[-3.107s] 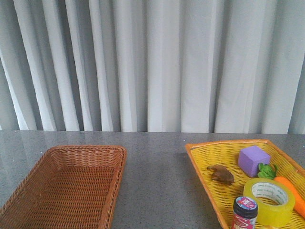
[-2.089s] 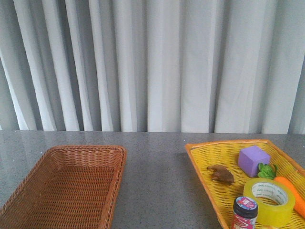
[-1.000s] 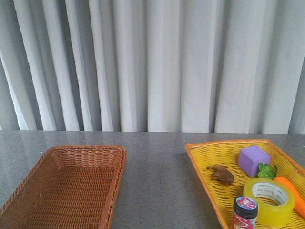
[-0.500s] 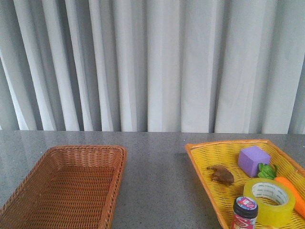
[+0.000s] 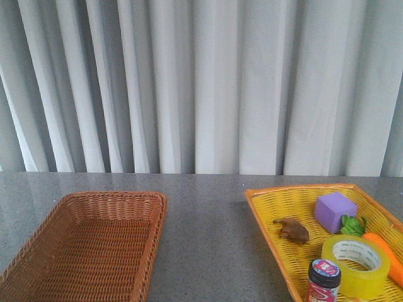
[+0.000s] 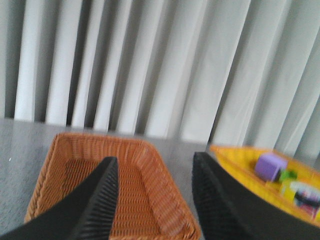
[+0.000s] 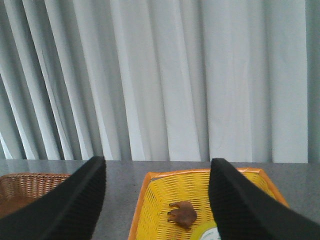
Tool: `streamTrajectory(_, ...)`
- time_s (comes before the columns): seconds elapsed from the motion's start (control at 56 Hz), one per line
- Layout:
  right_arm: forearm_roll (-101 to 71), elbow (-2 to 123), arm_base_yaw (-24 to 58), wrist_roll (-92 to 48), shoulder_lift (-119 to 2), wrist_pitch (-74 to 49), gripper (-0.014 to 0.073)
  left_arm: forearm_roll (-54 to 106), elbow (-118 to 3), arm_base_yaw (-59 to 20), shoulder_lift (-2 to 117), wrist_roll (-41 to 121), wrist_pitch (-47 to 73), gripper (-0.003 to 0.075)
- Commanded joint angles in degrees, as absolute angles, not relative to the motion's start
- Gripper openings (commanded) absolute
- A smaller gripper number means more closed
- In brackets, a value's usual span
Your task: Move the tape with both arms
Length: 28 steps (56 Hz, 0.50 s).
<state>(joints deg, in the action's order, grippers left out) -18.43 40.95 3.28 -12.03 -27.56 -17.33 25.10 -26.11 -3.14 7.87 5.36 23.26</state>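
While both arms hang back from the baskets, the left end effector (image 6: 152, 200) has its two black ribbed fingers (image 6: 97, 205) spread wide with nothing between them, and past them sits the brown basket (image 6: 55, 165). The right end effector (image 7: 157, 200) is likewise spread apart and holds nothing; beyond its fingers (image 7: 75, 200) lies the yellow basket (image 7: 150, 200). Neither arm shows in the front view.

From the front, the tape (image 5: 356, 266) lies flat, core opening upward, in the near right part of the yellow basket (image 5: 267, 207), which sits on the right of the grey surface (image 5: 208, 233). A small jar (image 5: 323, 281) with a dark lid stands just left of the tape at the near edge. An orange carrot (image 5: 387, 255) with green leaves (image 5: 352, 224) lies along the tape's right side. A purple block (image 5: 335, 212) rests farther back, and a small brown toy animal (image 5: 291, 229) lies left of it. The brown basket (image 5: 94, 251) sits well apart on the left. White curtains (image 5: 201, 88) hang behind.
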Motion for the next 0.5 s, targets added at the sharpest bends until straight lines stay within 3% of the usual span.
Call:
streamTrajectory(0.0,-12.76,49.29,2.95,-13.21,-34.13,-17.07,0.0456,25.92,-30.57,-3.02,13.89,8.94,22.28,0.0347)
streamTrajectory(0.339,8.64,72.51,-0.57,2.78,-59.22,-41.29,0.0456,25.85,-37.62,-3.02,26.74,13.22,24.25,0.0347)
streamTrajectory(0.482,10.62,77.7,-1.06,5.18,-69.1,-45.19,0.0456,25.85,-37.67,-3.02,27.78,13.21,24.31,0.0347)
